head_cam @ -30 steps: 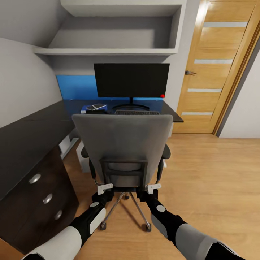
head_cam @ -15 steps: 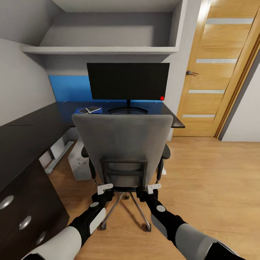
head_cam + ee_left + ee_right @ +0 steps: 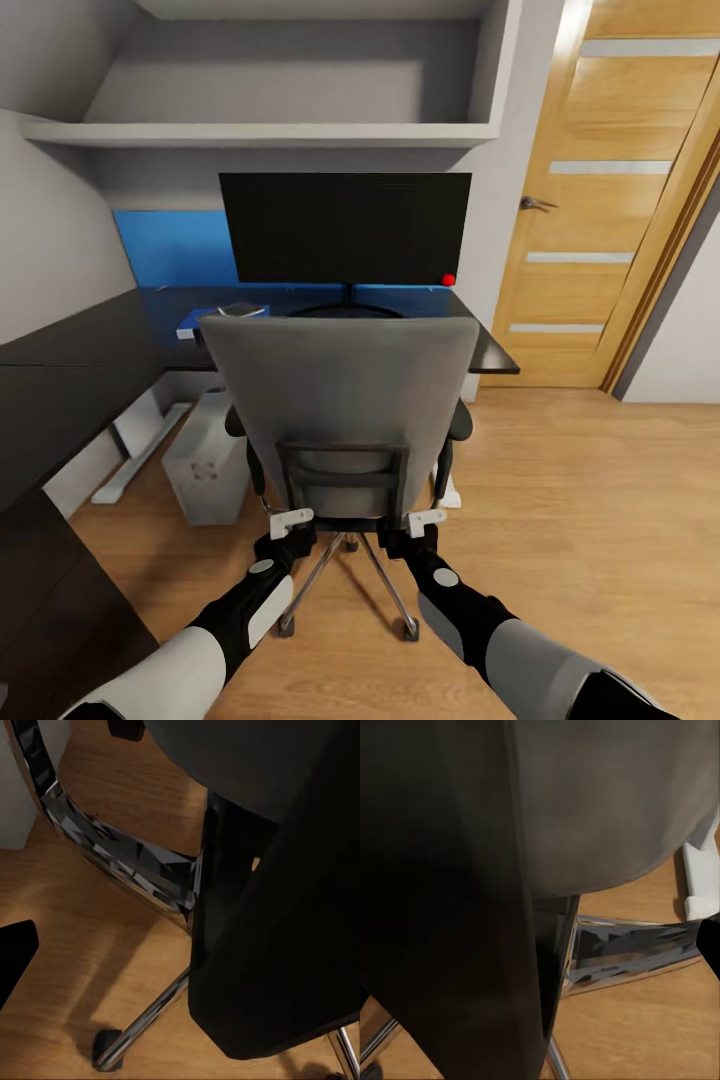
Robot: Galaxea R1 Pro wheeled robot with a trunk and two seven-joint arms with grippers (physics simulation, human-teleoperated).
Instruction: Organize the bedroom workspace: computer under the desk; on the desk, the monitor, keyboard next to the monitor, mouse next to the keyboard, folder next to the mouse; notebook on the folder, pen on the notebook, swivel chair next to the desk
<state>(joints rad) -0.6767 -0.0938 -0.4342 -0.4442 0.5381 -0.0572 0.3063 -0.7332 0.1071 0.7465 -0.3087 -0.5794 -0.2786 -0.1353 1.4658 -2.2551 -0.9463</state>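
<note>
both arms reach forward to the lower back of the swivel chair (image 3: 340,400). the left pincer (image 3: 290,530) and the right pincer (image 3: 415,528) sit at the bottom edge of the backrest frame, one at each lower corner; whether either is clamped on the frame or merely touching it cannot be told. in the left wrist view a chrome leg (image 3: 142,1020) of the chair's base runs down to a black castor (image 3: 105,1054) on the wood floor (image 3: 67,945), with the dark underside of the seat close above. in the right wrist view the grey seat underside (image 3: 615,802) and a chrome base arm (image 3: 622,952) show.

the chair stands upright on the wood floor, its grey backrest facing the camera, drawn up to the front edge of the tabletop (image 3: 490,355). under the tabletop, left of the chair, the light grey computer (image 3: 205,470) stands on the floor beside a white pedestal leg (image 3: 135,435).

on the glossy black tabletop, beyond the backrest, the monitor (image 3: 345,228) stands upright, a red light (image 3: 448,280) at its lower right corner. left of its base lies the blue folder (image 3: 200,318) with the dark notebook (image 3: 240,310) on top. a blue wall panel (image 3: 170,250) is behind, and an oak door (image 3: 610,200) at right.
</note>
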